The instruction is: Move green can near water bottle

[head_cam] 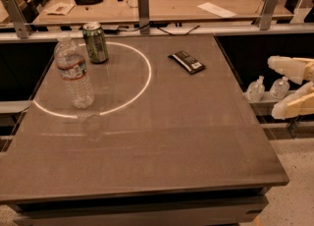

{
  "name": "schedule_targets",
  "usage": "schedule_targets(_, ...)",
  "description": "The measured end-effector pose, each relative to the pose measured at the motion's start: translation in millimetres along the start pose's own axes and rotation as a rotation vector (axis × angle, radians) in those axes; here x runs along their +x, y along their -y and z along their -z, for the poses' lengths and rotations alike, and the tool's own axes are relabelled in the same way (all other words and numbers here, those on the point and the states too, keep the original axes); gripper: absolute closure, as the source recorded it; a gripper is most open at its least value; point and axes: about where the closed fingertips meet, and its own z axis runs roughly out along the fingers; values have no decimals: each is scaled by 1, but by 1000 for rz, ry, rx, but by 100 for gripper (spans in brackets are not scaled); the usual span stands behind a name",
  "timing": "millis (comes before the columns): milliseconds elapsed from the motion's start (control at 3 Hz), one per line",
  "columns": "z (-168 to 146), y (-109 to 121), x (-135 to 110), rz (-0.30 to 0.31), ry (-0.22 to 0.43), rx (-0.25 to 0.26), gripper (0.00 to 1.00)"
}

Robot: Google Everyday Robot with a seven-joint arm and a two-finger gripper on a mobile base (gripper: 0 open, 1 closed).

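Observation:
The green can stands upright at the back left of the grey table, silver top up. The water bottle stands upright just in front of it and a little left, a short gap between them. My gripper is at the right edge of the view, off the table's right side and far from both. Its two cream fingers are spread apart with nothing between them.
A dark flat snack bar lies at the table's back centre-right. A bright ring of light marks the table's left half. Two small bottles sit on a ledge right of the table. A wooden bench with papers and metal posts stands behind.

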Motion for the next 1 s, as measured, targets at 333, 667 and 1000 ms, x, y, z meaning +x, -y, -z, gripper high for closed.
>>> schedule_targets(333, 0, 0, 0, 0, 0, 0, 0)
schedule_targets(667, -13, 4, 9, -17, -62, 46, 0)
schedule_targets(1000, -38, 20, 23, -26, -84, 115, 0)
